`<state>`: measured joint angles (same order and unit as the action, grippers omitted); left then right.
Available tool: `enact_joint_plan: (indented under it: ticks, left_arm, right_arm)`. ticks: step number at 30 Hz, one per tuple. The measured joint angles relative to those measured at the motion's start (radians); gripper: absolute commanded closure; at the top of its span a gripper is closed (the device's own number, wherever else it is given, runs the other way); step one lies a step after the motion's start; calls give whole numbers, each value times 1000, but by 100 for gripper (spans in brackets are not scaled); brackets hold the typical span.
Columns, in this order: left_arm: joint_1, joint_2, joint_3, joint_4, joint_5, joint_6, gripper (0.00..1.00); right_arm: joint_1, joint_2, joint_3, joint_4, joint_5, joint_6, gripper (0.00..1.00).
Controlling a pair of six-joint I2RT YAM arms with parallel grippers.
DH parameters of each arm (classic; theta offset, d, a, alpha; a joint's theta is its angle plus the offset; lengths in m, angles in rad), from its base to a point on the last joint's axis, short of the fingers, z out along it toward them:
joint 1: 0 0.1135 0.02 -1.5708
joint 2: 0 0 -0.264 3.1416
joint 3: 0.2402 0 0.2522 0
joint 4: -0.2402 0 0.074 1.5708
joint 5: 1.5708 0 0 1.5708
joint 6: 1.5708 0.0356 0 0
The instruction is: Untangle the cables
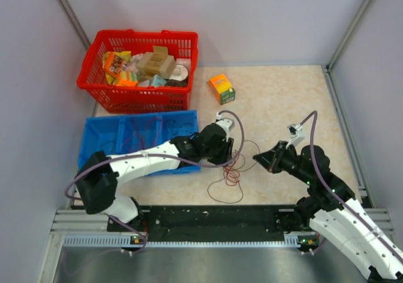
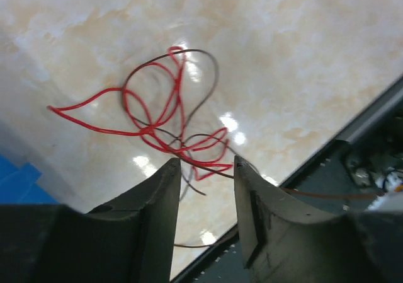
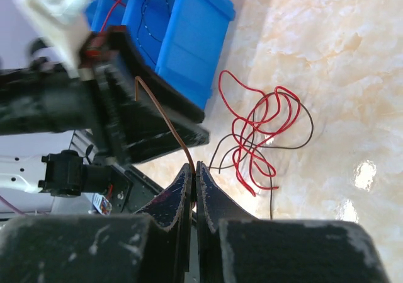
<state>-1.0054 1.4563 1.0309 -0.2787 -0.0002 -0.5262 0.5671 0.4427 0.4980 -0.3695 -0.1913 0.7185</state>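
Observation:
The cables [image 1: 232, 173] lie as a small tangle of thin red and dark strands on the marble tabletop, between the two arms. My left gripper [image 1: 227, 155] hovers just above the tangle, open, with nothing clamped. In the left wrist view the red loops [image 2: 167, 128] spread beyond the gripper [image 2: 206, 163], and one dark strand crosses the gap between the fingers. My right gripper [image 1: 257, 159] is shut on a thin brown wire [image 3: 160, 109], which rises from its tips [image 3: 194, 166] towards the left arm. The tangle [image 3: 261, 132] lies to the left of it.
A blue bin [image 1: 126, 135] with a few thin wires in it sits under the left arm. A red basket [image 1: 135, 97] of packets stands behind it. An orange box [image 1: 221, 87] stands at the back centre. The black base rail [image 1: 214, 217] runs along the near edge.

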Motion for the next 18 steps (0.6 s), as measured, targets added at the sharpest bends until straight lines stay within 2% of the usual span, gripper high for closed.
enact_joint_plan:
  ticks: [2, 4, 11, 14, 16, 18]
  left_arm:
    - [15, 63, 22, -39, -23, -34, 50]
    - [45, 103, 30, -60, -29, -79, 36]
    - [80, 152, 67, -134, -137, -269, 32]
    - [84, 204, 95, -150, -155, -343, 39]
    - [89, 238, 100, -148, -159, -370, 54]
    - [97, 267, 100, -149, -165, -393, 75]
  right_arm:
    - [0, -19, 0, -17, 5, 2, 100]
    - [0, -38, 0, -27, 7, 8, 100]
    - [0, -57, 0, -46, 15, 10, 100]
    - [0, -57, 0, -51, 17, 10, 100]
    - [0, -57, 0, -53, 18, 10, 100]
    - [0, -59, 0, -57, 19, 9, 100]
